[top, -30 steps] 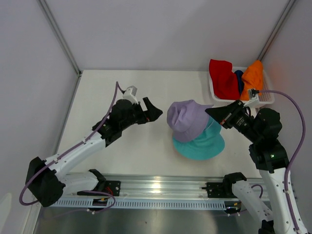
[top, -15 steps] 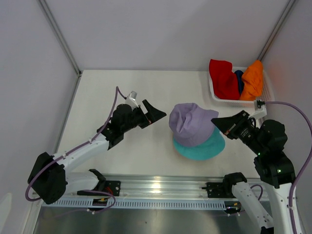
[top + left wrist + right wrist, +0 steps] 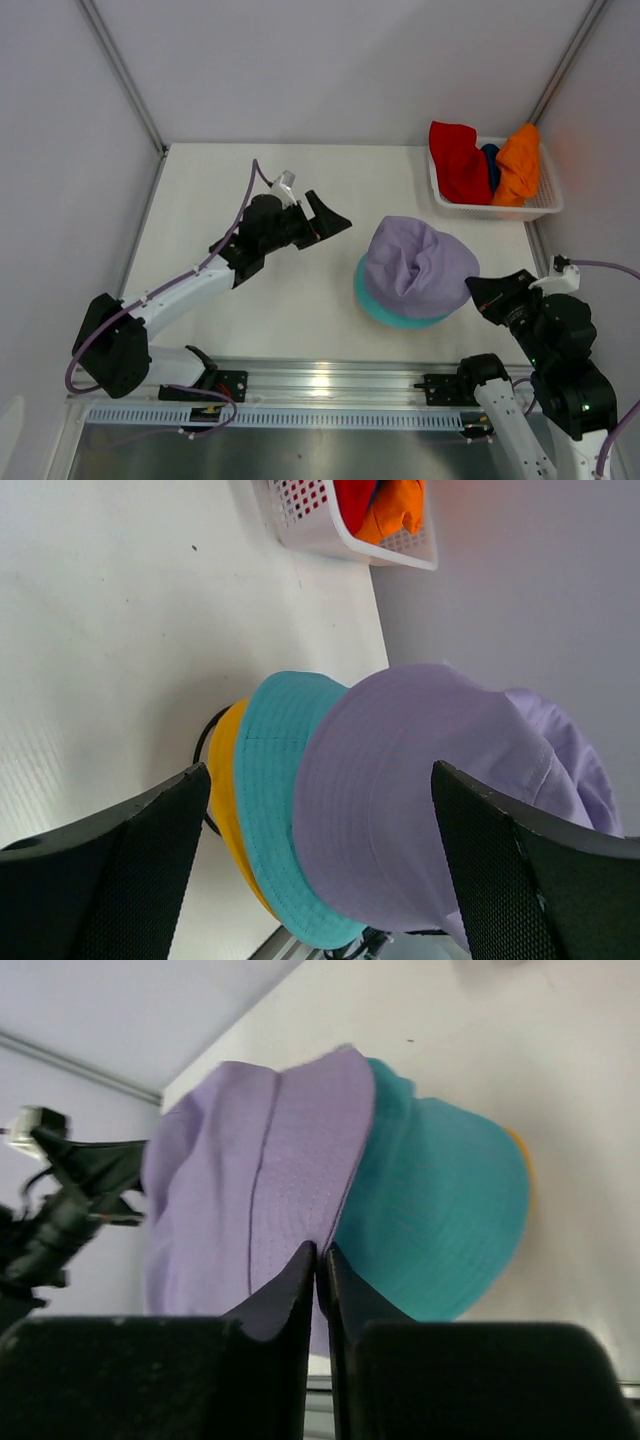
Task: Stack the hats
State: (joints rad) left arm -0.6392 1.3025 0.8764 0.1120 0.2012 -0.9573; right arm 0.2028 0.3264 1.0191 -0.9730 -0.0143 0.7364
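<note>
Since the earlier frame, the lavender hat point(image 3: 415, 268) has been pulled right and settled over the teal hat point(image 3: 372, 303); from the top view, the left gripper point(image 3: 333, 216) is held wide apart, left of the stack. Left wrist: the yellow hat point(image 3: 222, 780) is seen under teal. Right wrist: the right gripper point(image 3: 321, 1250) is pinched on the lavender brim.

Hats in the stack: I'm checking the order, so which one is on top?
The lavender hat: it drapes over the teal hat, whose brim peeks out beneath, with the yellow hat lowest.
</note>
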